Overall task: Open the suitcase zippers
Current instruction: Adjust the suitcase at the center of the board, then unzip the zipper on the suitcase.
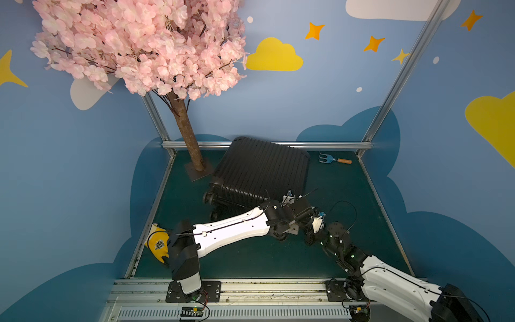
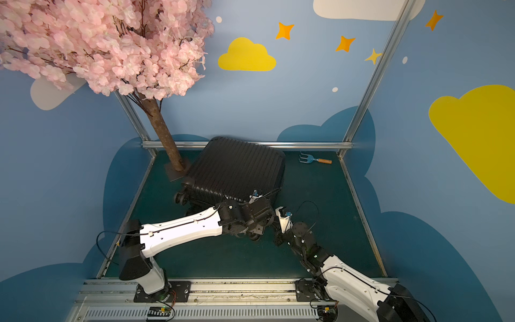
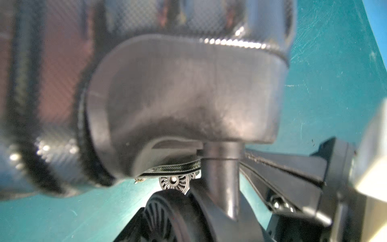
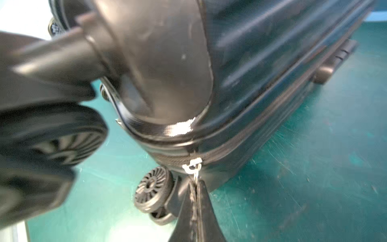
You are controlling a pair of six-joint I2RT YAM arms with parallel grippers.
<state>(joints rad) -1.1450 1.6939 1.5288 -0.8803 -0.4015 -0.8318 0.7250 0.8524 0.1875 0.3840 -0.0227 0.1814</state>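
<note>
**Right gripper pinches the zipper pull at the suitcase's near corner**

The suitcase (image 1: 262,167) lies flat on its side on the green mat (image 1: 250,259), ribbed shell up. It sits toward the back of the mat, just beside the trunk of the pink blossom tree (image 1: 192,145). Both top views show it closed, and its caster wheels face the near side.

Both arms meet at the near right corner of the case. In the right wrist view, the right gripper (image 4: 195,184) has its 2 fingers pressed together on the silver zipper pull (image 4: 193,165). The pull hangs from the zipper track (image 4: 240,144) at the seam, just above a spoked caster wheel (image 4: 152,188).

The left gripper (image 1: 302,210) sits at the same corner, right next to the right one. Its wrist view is filled by the blurred grey wheel housing (image 3: 188,94), with another caster wheel (image 3: 167,220) directly below it. Its fingertips are not clearly visible, so I cannot tell whether its jaws are spread or gripping anything.

A small garden fork (image 1: 334,160) with an orange handle lies well apart, at the back right. A yellow cloth (image 1: 158,242) lies at the near left edge of the mat.
</note>
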